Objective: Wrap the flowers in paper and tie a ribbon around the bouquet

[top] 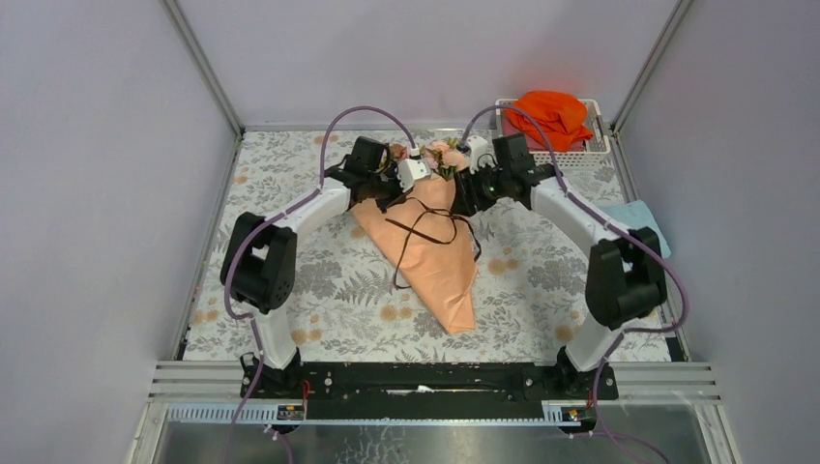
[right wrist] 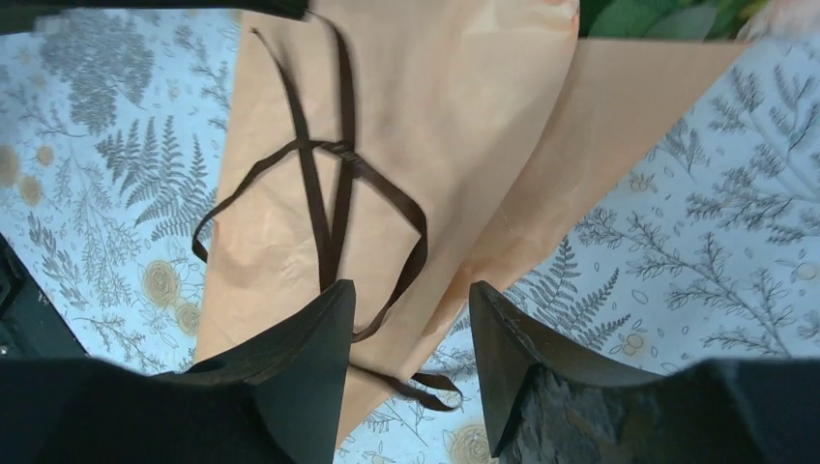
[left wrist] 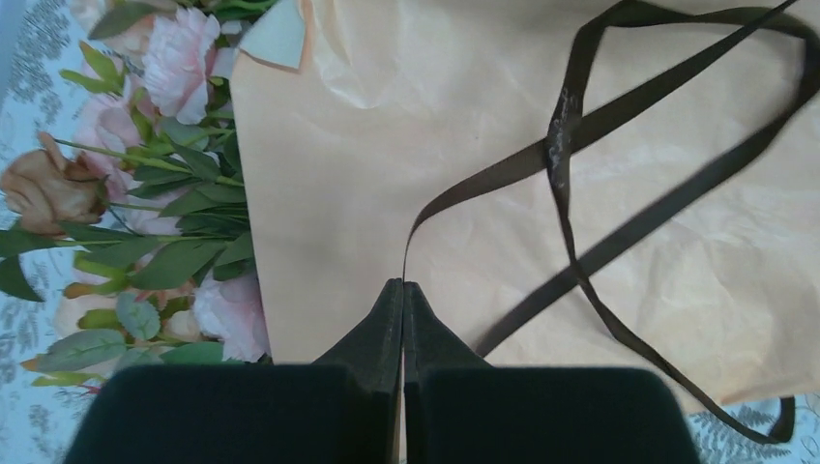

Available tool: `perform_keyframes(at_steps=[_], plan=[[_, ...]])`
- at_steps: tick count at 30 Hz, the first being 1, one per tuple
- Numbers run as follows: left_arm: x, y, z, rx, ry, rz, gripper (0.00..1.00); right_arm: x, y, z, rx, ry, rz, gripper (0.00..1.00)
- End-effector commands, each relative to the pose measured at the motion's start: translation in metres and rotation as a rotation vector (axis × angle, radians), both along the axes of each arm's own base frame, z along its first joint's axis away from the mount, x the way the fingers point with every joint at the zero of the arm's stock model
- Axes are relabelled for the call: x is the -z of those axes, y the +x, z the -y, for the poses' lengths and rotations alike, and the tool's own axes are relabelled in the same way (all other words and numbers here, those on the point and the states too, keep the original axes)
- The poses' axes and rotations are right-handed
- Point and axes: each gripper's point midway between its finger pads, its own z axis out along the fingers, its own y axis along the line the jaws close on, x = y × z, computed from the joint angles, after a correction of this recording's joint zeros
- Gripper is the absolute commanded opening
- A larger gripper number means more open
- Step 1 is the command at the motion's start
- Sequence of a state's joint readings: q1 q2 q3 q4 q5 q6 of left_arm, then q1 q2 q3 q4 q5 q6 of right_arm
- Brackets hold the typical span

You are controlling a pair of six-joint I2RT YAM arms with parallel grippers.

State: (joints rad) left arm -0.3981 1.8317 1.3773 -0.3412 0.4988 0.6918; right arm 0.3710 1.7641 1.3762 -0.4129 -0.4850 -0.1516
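The bouquet [top: 430, 261] lies on the table, a cone of peach-orange paper [left wrist: 387, 126] with its point toward the arms. Pink and cream flowers [top: 440, 155] with green leaves [left wrist: 184, 58] stick out of its far, wide end. The dark brown ribbon [top: 425, 227] lies in loose loops across the paper [right wrist: 454, 116]. My left gripper [left wrist: 402, 285] hangs over the cone's left upper part, shut on the ribbon [left wrist: 580, 126], which runs straight into its tips. My right gripper [right wrist: 411, 295] hovers open over the cone's right edge; a ribbon loop [right wrist: 334, 193] lies below it, nothing between its fingers.
A white basket [top: 595, 150] holding a bright orange cloth [top: 551, 116] stands at the back right. A light blue cloth [top: 633, 217] lies by the right edge. The floral-print table covering [top: 290, 213] spreads under everything, with metal frame posts at the corners.
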Motion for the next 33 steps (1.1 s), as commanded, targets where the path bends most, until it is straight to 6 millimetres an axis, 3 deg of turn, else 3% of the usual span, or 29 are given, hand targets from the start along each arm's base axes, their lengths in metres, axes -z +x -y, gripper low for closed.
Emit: perform_keyframes(at_steps=[1, 3, 6, 8, 14, 26, 28, 33], plan=[[-0.004, 0.027, 0.005, -0.063, -0.031, 0.045, 0.0, -0.042, -0.014, -0.017, -0.203, 0.153, 0.285, 0.55], [0.0, 0.027, 0.005, -0.059, -0.027, 0.042, 0.0, -0.046, -0.047, -0.032, -0.447, 0.226, 0.455, 0.55], [0.006, 0.026, 0.004, -0.05, -0.02, 0.035, 0.0, -0.054, -0.058, -0.049, -0.617, 0.166, 0.668, 0.63], [0.01, 0.025, 0.005, -0.051, -0.021, 0.025, 0.0, -0.037, -0.062, -0.046, -0.668, 0.113, 0.567, 0.63], [0.015, 0.026, 0.005, -0.056, -0.018, 0.016, 0.0, 0.006, -0.072, -0.047, -0.928, -0.1, 0.513, 0.63], [0.014, 0.021, 0.001, -0.048, -0.001, 0.017, 0.0, 0.06, -0.052, -0.022, -1.01, -0.333, 0.37, 0.62], [0.014, 0.02, 0.0, -0.051, 0.005, 0.018, 0.0, 0.065, -0.05, -0.019, -0.998, -0.353, 0.365, 0.55], [0.006, 0.016, -0.009, -0.065, 0.021, 0.022, 0.0, 0.062, -0.039, -0.013, -0.905, -0.401, 0.423, 0.1]])
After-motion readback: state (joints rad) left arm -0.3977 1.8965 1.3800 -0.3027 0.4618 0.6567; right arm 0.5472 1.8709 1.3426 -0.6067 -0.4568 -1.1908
